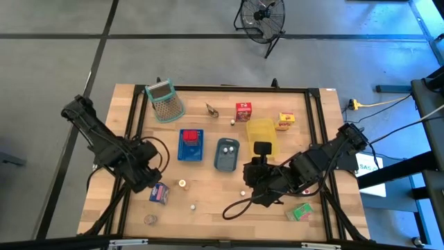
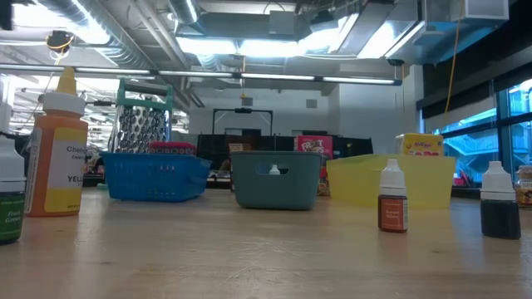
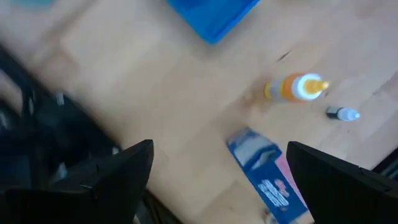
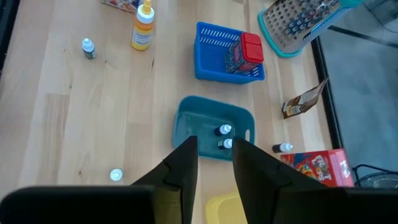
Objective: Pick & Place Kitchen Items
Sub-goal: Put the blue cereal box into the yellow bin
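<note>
Left gripper jaws spread wide, empty, hovering over the blue-purple carton – flat on the wood near the table's front left, white-and-red print on its face. Just beyond it an orange squeeze bottle stands upright and a tiny dark dropper bottle stands upright too. Right gripper fingers nearly together with a narrow gap, nothing between them, above the grey-blue tray, which holds two small white-capped bottles. Farther – blue tray with a red carton inside; green-rimmed grater at the far edge.
</note>
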### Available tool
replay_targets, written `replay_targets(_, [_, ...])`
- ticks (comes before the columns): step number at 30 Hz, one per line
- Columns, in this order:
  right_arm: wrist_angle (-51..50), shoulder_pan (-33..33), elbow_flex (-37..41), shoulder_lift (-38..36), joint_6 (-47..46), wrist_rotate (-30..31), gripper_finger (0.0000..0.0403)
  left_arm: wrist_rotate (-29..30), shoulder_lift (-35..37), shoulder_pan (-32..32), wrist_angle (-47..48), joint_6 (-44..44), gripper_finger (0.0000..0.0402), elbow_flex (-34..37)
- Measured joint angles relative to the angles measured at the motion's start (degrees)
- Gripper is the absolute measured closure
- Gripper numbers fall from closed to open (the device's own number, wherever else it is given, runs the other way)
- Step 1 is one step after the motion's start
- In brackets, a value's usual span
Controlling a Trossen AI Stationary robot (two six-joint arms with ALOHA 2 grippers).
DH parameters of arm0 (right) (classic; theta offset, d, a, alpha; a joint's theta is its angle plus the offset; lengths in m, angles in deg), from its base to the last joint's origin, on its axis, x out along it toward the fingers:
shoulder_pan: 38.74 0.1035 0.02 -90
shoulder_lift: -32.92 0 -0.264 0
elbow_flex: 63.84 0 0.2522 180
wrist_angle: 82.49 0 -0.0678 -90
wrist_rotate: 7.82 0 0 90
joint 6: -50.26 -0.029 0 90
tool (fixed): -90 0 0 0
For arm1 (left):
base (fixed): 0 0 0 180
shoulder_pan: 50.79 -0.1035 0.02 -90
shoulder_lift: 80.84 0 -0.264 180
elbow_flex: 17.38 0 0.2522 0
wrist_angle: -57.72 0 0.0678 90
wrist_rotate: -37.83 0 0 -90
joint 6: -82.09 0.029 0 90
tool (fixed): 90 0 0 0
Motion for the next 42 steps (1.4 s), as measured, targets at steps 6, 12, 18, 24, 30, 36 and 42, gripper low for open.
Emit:
replay_targets(6, [0.0,-1.5,0.0,0.0,2.5,-0.3,0.0302,-7.0,-4.8,0.1,0.0,-3.6,0.0038,0.0])
replay_targets(12, [1.2,-3.3,0.0,0.0,6.5,-0.3,0.0302,-12.0,-8.9,0.7,-2.3,-5.6,0.0038,0.0])
replay_targets(18, [1.6,-5.4,0.0,0.0,8.2,-0.4,0.0302,-13.9,-10.9,1.4,-2.6,-5.6,0.0039,0.0])
replay_targets(24, [1.6,-7.2,0.0,0.0,8.5,-0.5,0.0302,-14.1,-11.1,2.8,-5.3,-9.1,0.0039,0.0])
replay_targets(30, [1.5,-8.6,0.0,0.0,8.8,-1.3,0.0302,-13.2,-11.2,4.0,-11.1,-12.0,0.0039,0.0])
replay_targets(36, [1.5,-9.2,0.0,0.0,9.7,-4.1,0.0302,-12.2,-12.3,5.0,-11.2,-15.6,0.0039,0.0])
replay_targets(42, [1.5,-9.2,0.0,0.0,10.4,-4.1,0.0302,-11.9,-15.1,5.1,-11.7,-14.1,0.0039,0.0])
